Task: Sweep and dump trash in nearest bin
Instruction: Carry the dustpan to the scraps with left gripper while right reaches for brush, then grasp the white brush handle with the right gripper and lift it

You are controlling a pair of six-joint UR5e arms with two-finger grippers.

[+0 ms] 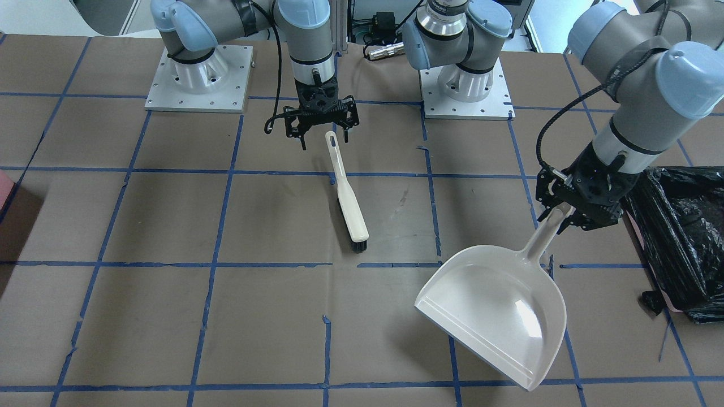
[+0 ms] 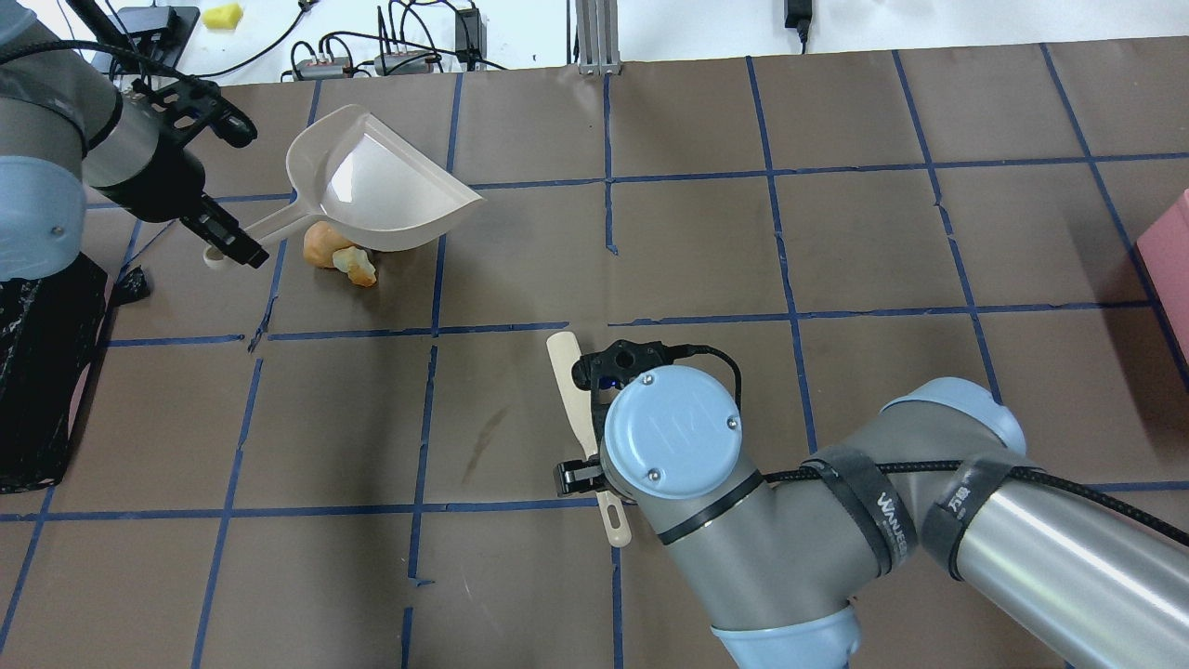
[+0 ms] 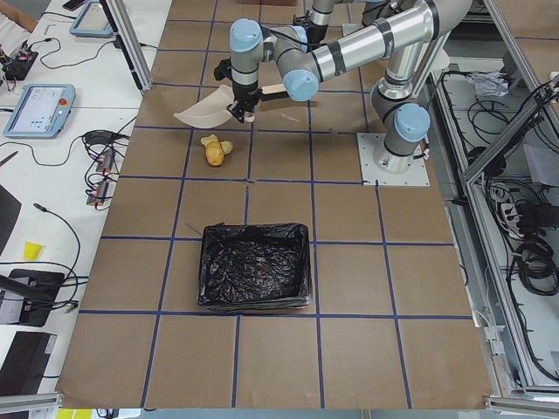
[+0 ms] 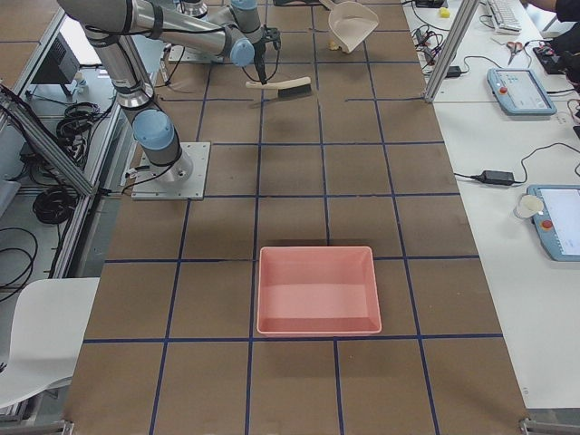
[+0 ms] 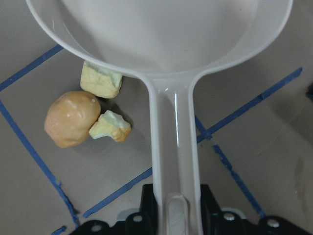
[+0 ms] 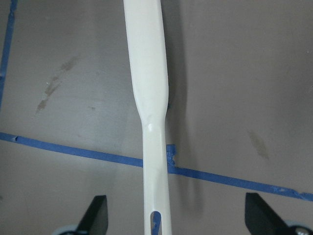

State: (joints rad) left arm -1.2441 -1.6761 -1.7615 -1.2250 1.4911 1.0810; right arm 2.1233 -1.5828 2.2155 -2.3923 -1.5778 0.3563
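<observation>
The task was at an early stage, with nothing swept up as far as the views showed. The trash [image 5: 72,118], a round tan lump and two pale bread-like chunks, lay in a tight cluster on the counter [image 1: 169,316], and the dustpan [image 1: 498,305] looked empty. The left end effector [image 1: 561,215] was clamped on the end of the dustpan's handle. It held the pan raised and tilted above the scraps, not resting with its lip on the counter beside them. The brush [image 1: 348,198] lay flat on the counter, well apart from the trash. The right end effector [image 1: 325,138] hovered over the brush's handle end with its fingers spread wide to either side, not gripping it. What was left, by my reading, was nearly everything: closing on the brush, setting the pan's lip down next to the scraps, sweeping them in, then carrying the load to the black-lined bin [image 3: 255,266] near the left arm and tipping it out.
</observation>
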